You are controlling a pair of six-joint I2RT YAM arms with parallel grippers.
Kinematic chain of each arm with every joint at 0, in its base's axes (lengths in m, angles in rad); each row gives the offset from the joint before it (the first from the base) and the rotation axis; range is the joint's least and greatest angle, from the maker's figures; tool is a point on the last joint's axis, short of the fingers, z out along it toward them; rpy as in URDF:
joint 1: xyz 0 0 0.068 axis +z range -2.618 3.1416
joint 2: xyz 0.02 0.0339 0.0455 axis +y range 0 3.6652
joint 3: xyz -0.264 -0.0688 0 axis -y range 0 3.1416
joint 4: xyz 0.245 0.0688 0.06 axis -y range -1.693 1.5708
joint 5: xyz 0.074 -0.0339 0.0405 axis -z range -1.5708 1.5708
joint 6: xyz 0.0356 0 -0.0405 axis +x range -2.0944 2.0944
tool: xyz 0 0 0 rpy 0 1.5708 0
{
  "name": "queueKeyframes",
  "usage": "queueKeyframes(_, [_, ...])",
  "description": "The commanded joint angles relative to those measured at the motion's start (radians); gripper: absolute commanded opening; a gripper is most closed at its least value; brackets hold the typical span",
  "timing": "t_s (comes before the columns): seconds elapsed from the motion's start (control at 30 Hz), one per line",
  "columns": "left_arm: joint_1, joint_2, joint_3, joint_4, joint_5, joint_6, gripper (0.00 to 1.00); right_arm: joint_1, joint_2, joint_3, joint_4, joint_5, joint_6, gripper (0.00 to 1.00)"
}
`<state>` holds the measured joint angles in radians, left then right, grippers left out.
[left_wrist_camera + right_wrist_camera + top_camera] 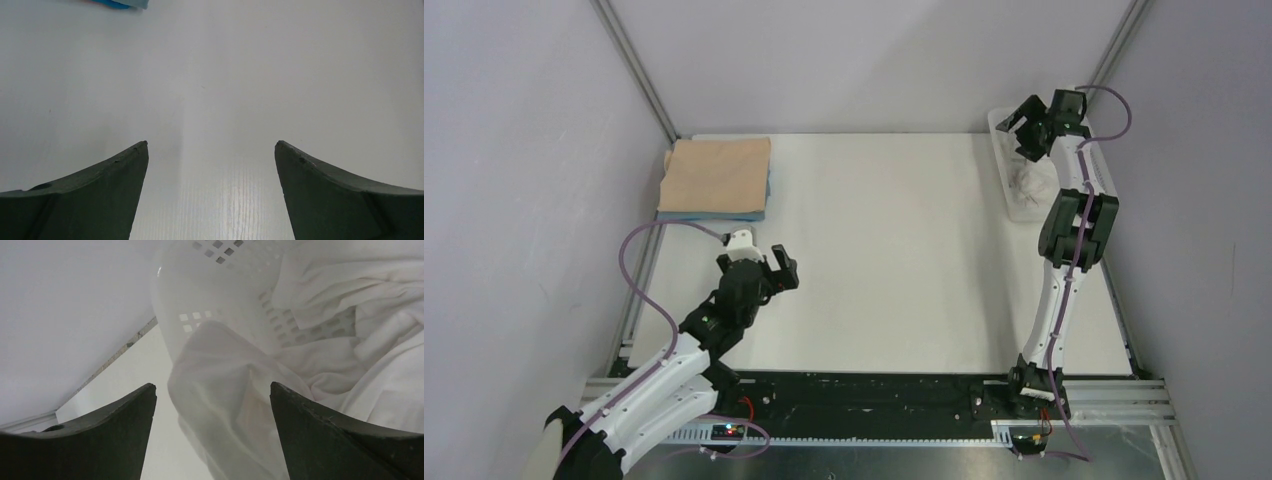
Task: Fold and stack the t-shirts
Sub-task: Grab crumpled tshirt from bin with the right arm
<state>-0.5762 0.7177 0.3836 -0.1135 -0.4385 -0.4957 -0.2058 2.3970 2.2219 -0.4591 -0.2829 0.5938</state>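
- The left gripper had its jaws spread wide, with nothing between them.
- Its wrist view showed only bare white table under the two dark fingers.
- This gripper hung over the left side of the table, closer to the near edge than the far one.
- The right gripper also had its jaws spread wide and gripped nothing.
- It was up over the white basket at the far right corner of the table.
- The white shirt lay in a wrinkly heap in the basket.
- In the right wrist view, a fold of that shirt hung over the basket rim, just past the fingertips.
- I could not tell if the fingers touched the cloth.
- The tan shirt lay folded flat at the far left corner of the table.
- The blue shirt lay under the tan one, with only a thin strip poking out along the right and near sides.
- That stack was close to the left gripper, on its far side.
- A bit of blue also showed at the top edge of the left wrist view.
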Motion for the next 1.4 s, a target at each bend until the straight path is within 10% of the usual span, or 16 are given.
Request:
queueKeyframes(0.0, [-0.002, -0.006, 0.039, 0.037, -0.033, 0.013, 1.0, -0.001, 0.003, 0.014, 0.025, -0.013, 0.023, 0.85])
queueKeyframes(0.5, [-0.002, -0.02, 0.046, 0.017, -0.053, 0.011, 1.0, -0.004, 0.044, -0.025, 0.055, -0.064, 0.05, 0.42])
queueKeyframes(0.73, [-0.001, -0.055, 0.041, 0.009, -0.052, 0.01, 1.0, -0.01, -0.004, -0.085, 0.131, -0.101, 0.075, 0.0])
queueKeyframes(1.37, [-0.002, -0.189, 0.005, -0.005, -0.006, -0.049, 1.0, 0.084, -0.625, 0.001, 0.154, -0.169, -0.119, 0.0])
